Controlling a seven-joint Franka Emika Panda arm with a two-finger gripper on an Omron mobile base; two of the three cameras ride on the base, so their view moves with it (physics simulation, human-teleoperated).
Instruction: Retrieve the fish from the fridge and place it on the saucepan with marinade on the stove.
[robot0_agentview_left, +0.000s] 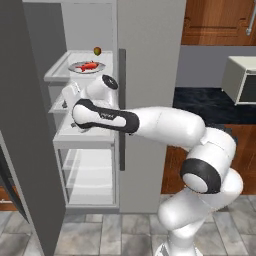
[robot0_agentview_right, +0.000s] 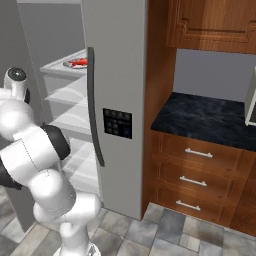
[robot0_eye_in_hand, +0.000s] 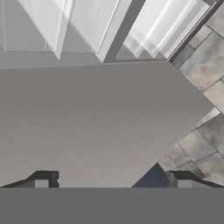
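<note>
my claw (robot0_eye_in_hand: 111, 180) is spread wide with nothing between its tips, pointing at the grey panel of the open fridge door. my arm is in front of the open fridge (robot0_agentview_left: 150, 60) at the middle shelves. above it the fish (robot0_agentview_left: 89, 65) lies on a grey plate (robot0_agentview_left: 75, 68) on the upper shelf, a small fruit (robot0_agentview_left: 97, 50) behind.

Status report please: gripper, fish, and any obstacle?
Gripper open, empty, in front of the fridge. Fish on grey plate, top shelf, above the hand. Small fruit behind plate.
</note>
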